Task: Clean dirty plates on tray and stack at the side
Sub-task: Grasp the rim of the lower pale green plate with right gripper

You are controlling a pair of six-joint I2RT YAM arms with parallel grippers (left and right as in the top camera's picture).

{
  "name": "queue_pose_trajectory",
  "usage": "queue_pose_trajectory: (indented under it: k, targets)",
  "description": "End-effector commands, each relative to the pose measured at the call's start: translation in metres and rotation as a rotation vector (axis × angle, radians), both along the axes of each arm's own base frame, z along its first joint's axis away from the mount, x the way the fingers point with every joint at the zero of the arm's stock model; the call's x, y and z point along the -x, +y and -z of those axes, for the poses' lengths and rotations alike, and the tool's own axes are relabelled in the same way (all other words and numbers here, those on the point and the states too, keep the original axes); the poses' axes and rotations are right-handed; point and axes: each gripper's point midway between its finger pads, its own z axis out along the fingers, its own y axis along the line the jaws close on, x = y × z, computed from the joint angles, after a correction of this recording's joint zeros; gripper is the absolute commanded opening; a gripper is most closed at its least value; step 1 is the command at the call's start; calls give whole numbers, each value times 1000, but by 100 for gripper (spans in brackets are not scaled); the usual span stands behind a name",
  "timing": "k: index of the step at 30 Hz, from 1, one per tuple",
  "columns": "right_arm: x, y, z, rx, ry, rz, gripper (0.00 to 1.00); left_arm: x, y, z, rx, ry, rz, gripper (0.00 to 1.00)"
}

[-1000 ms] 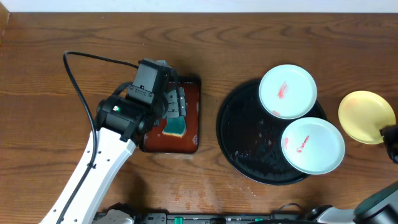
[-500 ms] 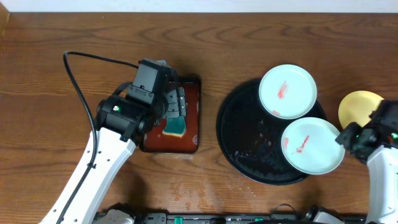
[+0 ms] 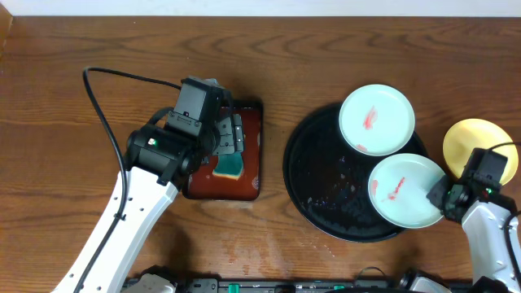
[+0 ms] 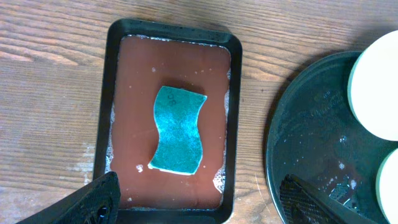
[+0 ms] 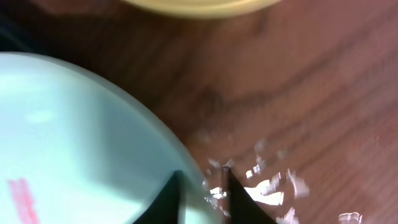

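The black tray (image 3: 317, 179) holds two white plates with red smears, the far one (image 3: 377, 120) and the near one (image 3: 403, 191). A pale yellow plate (image 3: 476, 146) lies on the table to the right of the tray. My right gripper (image 3: 440, 199) is at the near plate's right rim. In the right wrist view its fingers (image 5: 202, 177) sit one on each side of that rim (image 5: 74, 124), closing on it. My left gripper (image 3: 232, 134) is open and empty above a green sponge (image 4: 179, 129); its fingers (image 4: 198, 186) are spread wide.
The sponge lies in a red-brown rectangular tray (image 4: 130, 93) with foamy water, left of the black tray (image 4: 311, 124). A black cable (image 3: 98, 106) loops over the table's left part. Wet drops lie on the wood by the right gripper (image 5: 273, 183).
My right arm came in from the right edge and moved down along the near white plate's right rim, closing on it. The left arm has not moved.
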Motion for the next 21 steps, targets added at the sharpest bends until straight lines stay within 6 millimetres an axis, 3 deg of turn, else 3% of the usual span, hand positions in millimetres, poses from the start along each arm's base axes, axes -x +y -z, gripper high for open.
queue_pose_trajectory:
  k: [1, 5, 10, 14, 17, 21]
  targets:
    - [0, 3, 1, -12, 0, -10, 1, -3, 1, -7, 4, -18, -4, 83]
    - [-1, 7, -20, -42, -24, 23, 1, -3, 1, -7, 4, -18, -4, 82]
    - [-6, 24, -61, -114, -90, -13, 1, -3, 1, -7, 4, -18, -4, 82]
    - [-24, 60, -85, -220, -229, -206, 1, -3, 1, -7, 4, -18, -4, 82]
    - [-33, 86, -88, -287, -266, -315, 1, -3, 1, -7, 4, -18, -4, 82]
    - [-38, 112, -67, -318, -228, -416, 1, -3, 1, -7, 4, -18, -4, 83]
